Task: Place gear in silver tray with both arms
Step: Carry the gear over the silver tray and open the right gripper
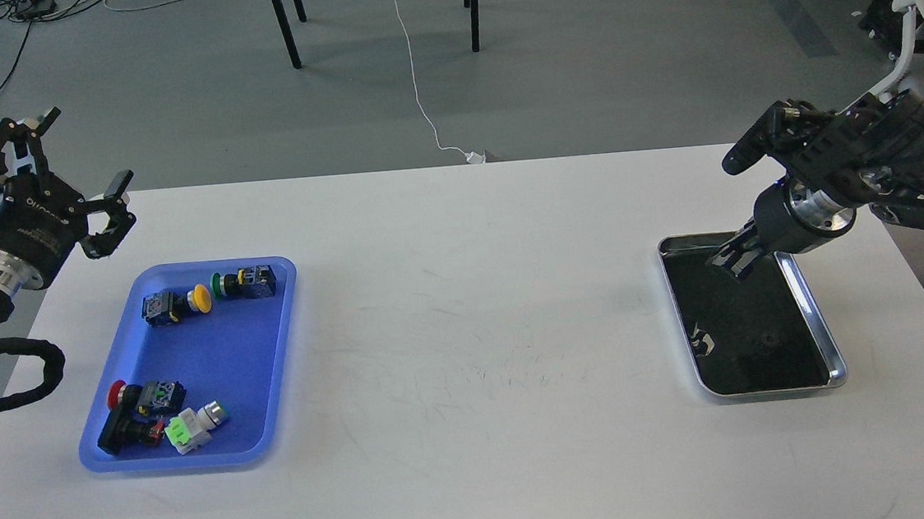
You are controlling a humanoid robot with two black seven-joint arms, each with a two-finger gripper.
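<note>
The silver tray (814, 316) lies at the right of the white table; its dark bottom shows only reflections. My right gripper (731, 260) hangs just above the middle of the tray's far end, small and dark, so I cannot tell its fingers apart. I see nothing in it. My left gripper (83, 157) is open and empty, above the table's far left corner, beyond the blue tray (270, 340). That tray holds several push-button parts: a yellow one (199, 297), a green one (221, 284), a red one (116, 392) and a white and green one (194, 422).
The white table (470, 358) is scuffed in the middle between the two trays. Chair legs and cables are on the floor beyond the far edge. A white chair (907, 51) stands at the far right.
</note>
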